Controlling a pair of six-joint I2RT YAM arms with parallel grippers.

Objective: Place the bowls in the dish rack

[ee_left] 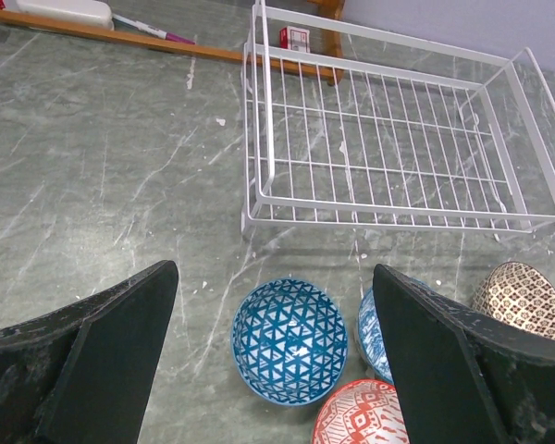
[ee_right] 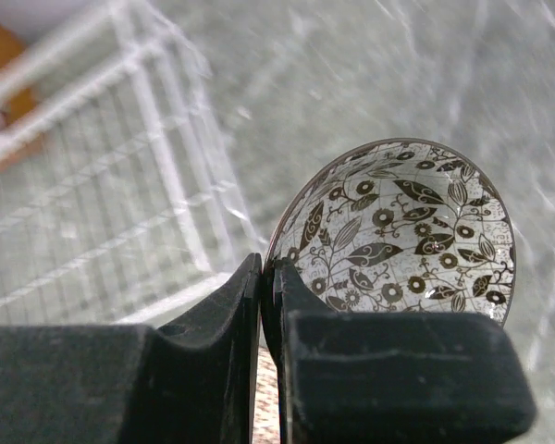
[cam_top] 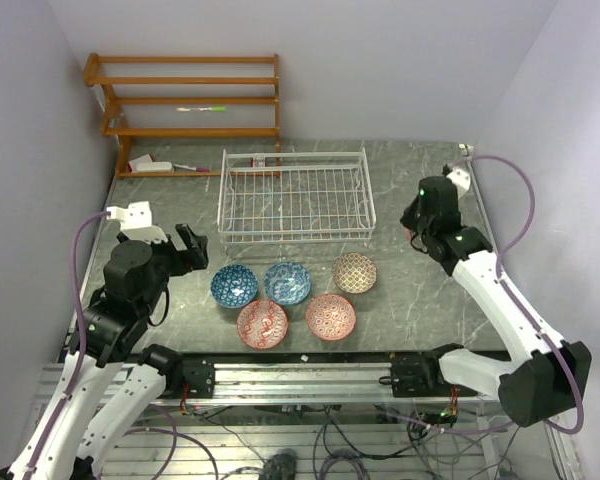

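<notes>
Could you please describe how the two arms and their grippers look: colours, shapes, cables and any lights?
The left arm and the right arm both have white links and black joint housings, with small green lights visible only on the right arm. A lilac cable loops along each arm. The left gripper and the right gripper have matte black, wedge-shaped fingers; the left gripper's are slightly scuffed.

In the top view the right gripper (cam_top: 414,226) and its load sit tucked under the wrist, too small to make out; the small items on the wooden shelf (cam_top: 190,100) are too tiny to name; in the left wrist view one finger (ee_left: 444,370) of the left gripper (ee_left: 276,273) covers most of the second blue bowl (ee_left: 368,326) and the near rim of the tan bowl (ee_left: 523,296); the red bowl (ee_left: 361,418) is cut by the bottom edge; in the right wrist view the dish rack (ee_right: 120,166) is blurred; the fingers (ee_right: 388,370) hide the lower rim of the black-and-white bowl (ee_right: 402,231).
</notes>
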